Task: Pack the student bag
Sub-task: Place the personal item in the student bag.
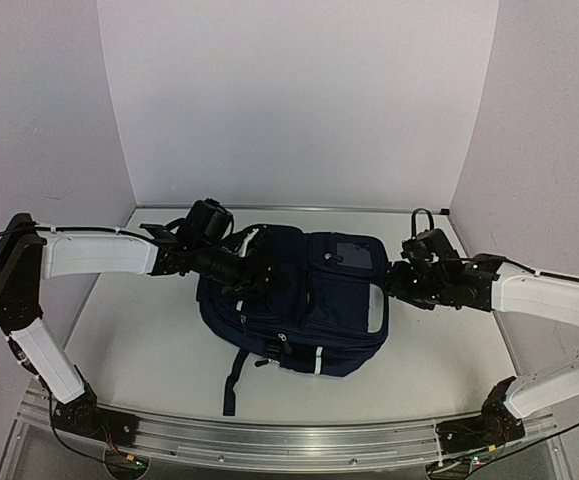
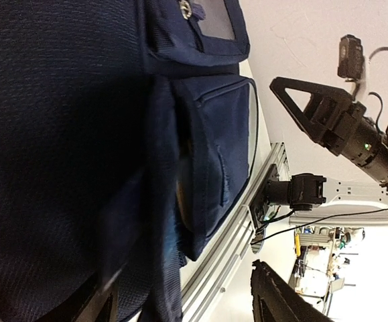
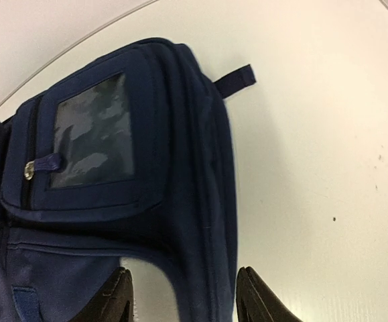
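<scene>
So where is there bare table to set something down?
Bare table: front left, between backpack and rail; front right, before the right arm; a strip behind the backpack. Crowded at its sides, by the left hand and right hand.

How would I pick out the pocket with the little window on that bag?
On the white table lies a big navy student bag. At its far end, nearest the right arm, sits a small zipped pocket. Unlike the plainer pocket beside it, it has a greyish mottled window.
</scene>
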Robot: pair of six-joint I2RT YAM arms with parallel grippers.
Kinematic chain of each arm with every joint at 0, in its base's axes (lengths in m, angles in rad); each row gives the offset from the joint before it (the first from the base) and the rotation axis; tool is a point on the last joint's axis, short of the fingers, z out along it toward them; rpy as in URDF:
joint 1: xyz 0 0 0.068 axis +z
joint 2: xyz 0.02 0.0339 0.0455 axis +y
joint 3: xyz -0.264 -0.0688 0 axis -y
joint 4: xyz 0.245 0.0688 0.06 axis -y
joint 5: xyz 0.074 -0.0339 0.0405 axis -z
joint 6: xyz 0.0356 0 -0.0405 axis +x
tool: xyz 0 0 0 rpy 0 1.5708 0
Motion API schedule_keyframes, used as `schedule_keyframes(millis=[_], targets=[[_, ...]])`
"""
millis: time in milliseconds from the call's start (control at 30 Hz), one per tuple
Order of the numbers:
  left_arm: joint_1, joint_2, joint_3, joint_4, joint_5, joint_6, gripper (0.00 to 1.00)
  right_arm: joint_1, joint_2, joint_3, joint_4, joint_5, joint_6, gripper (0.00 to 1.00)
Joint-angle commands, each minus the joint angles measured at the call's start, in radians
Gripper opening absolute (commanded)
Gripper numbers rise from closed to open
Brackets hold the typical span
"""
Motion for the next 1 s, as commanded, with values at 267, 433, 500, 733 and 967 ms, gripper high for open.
schedule_keyframes(millis=[267,433,500,733,967], targets=[[-0.092,0.114,0.147,0.120,0.087,0.014,0.70,-0.018,-0.017,-0.067,-0.010,0.000,0.018,0.47],[-0.110,0.145,0.156,0.183,0.114,-0.007,0.70,-0.019,-0.014,-0.066,-0.006,-0.006,0.018,0.47],[-0.117,0.158,0.157,0.206,0.125,-0.018,0.70,-0.018,-0.014,-0.063,-0.005,-0.011,0.018,0.46],[-0.128,0.173,0.157,0.237,0.133,-0.029,0.70,-0.017,-0.095,-0.018,-0.001,-0.086,-0.020,0.41],[-0.131,0.203,0.167,0.247,0.140,-0.032,0.70,0.008,-0.199,0.071,0.032,-0.173,-0.061,0.42]])
